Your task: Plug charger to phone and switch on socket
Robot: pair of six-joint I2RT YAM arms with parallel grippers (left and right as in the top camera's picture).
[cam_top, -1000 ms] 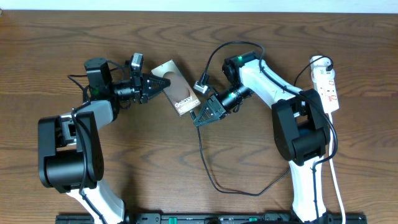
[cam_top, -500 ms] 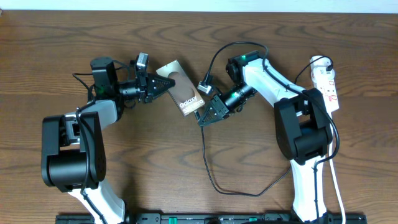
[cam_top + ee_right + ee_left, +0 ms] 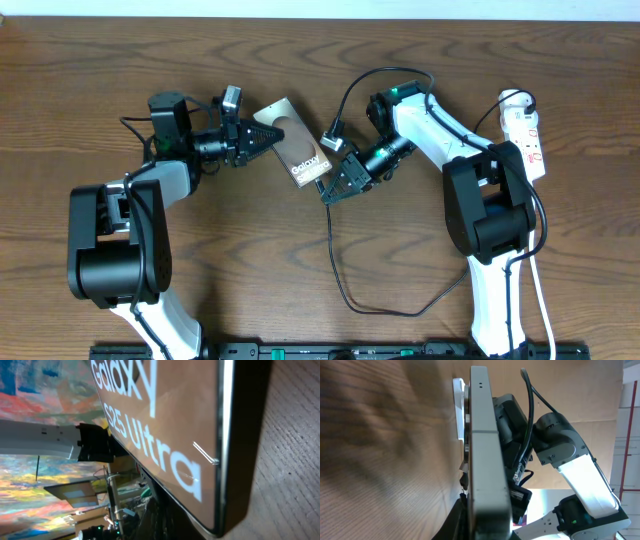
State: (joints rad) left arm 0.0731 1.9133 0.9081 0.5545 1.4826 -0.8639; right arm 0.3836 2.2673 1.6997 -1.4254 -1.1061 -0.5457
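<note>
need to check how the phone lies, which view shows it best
Overhead: the whole phone shows, glossy face and label strip. Left wrist gives only its thin edge; right wrist is so close that just a corner with the lettering fits.

Dark wood-grain desk. On it: phone upper centre (flat or lifted, unclear); thin black charger cable looping through lower centre; white socket along right edge, upper part.
</note>
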